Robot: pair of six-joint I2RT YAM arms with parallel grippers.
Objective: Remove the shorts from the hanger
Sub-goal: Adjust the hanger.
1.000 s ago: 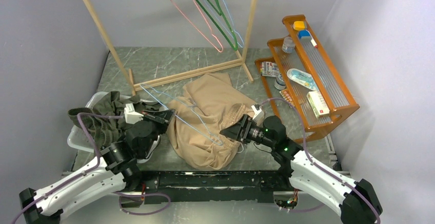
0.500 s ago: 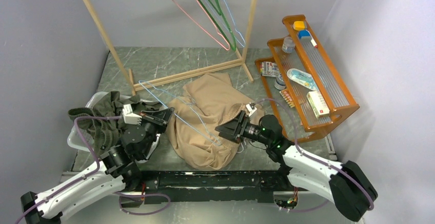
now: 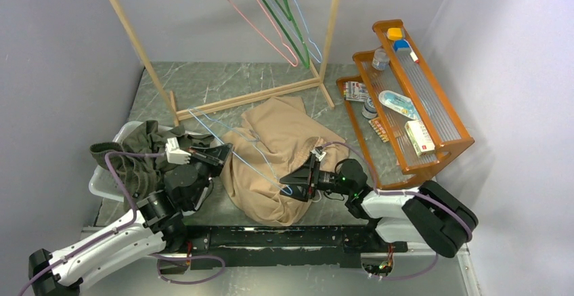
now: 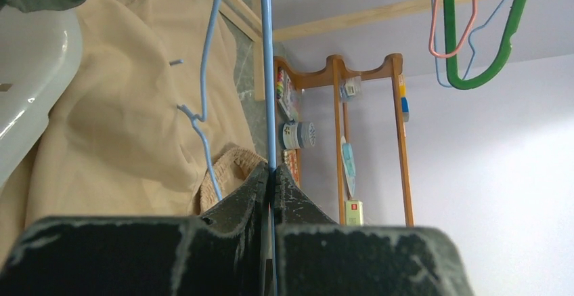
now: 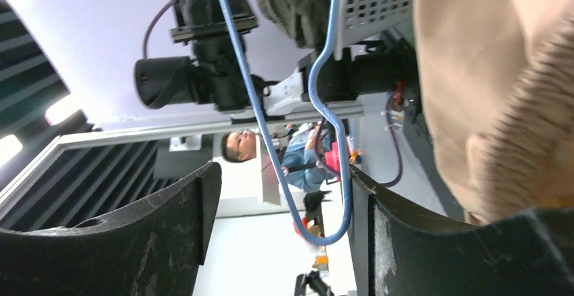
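Tan shorts (image 3: 277,140) lie crumpled on the table with a blue wire hanger (image 3: 264,167) held in the air above them. My left gripper (image 3: 223,152) is shut on the hanger's wire; in the left wrist view the wire (image 4: 269,72) runs straight up out of the closed jaws (image 4: 272,174), with the tan shorts (image 4: 122,120) to the left. My right gripper (image 3: 292,177) is open at the hanger's near end. In the right wrist view the hanger's rounded corner (image 5: 321,231) sits between the spread fingers (image 5: 284,201), and the tan shorts (image 5: 487,72) are at the right. Olive green shorts (image 3: 132,157) lie in the white basket (image 3: 101,186).
A wooden clothes rack (image 3: 230,99) stands at the back with pink (image 3: 250,18), green (image 3: 284,22) and light blue hangers on it. An orange wooden shelf (image 3: 413,99) with small items stands at the right. Grey walls close both sides.
My right gripper has moved left toward the hanger's near end, and its arm has folded down. The left gripper has stayed shut on the wire and barely moved.
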